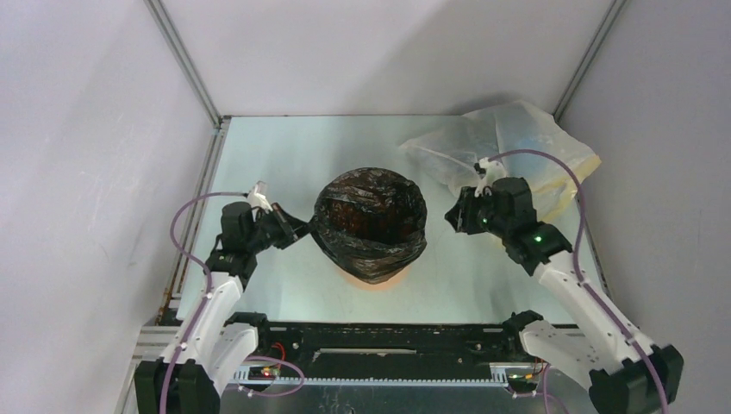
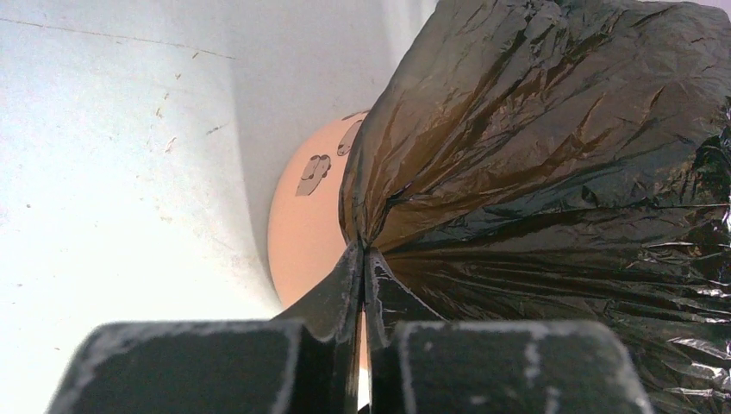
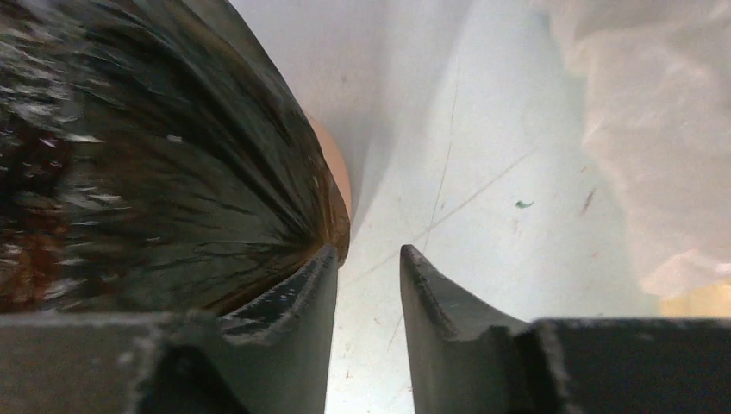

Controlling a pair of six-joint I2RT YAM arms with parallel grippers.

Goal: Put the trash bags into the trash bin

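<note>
Left wrist view: the left gripper [image 2: 364, 256] is pressed together on a pinched fold of the black trash bag [image 2: 552, 172], and the film fans out in taut pleats from its fingertips. That pull looks meant to hold the bag's edge down over the rim of the orange bin [image 2: 303, 226], whose wall shows just behind the fold. On the opposite side the right gripper [image 3: 368, 252] stands spread, with bare table [image 3: 483, 172] visible between its fingers and nothing caught there. One finger sits close against the bag's draped edge, though I cannot tell if it touches. From the top, the bag covers the bin at mid-table like a liner, hollow at the centre, with the bin almost hidden beneath. I judge the lining nearly done. A yellowish bag [image 1: 517, 142] lies well apart at the far right.
</note>
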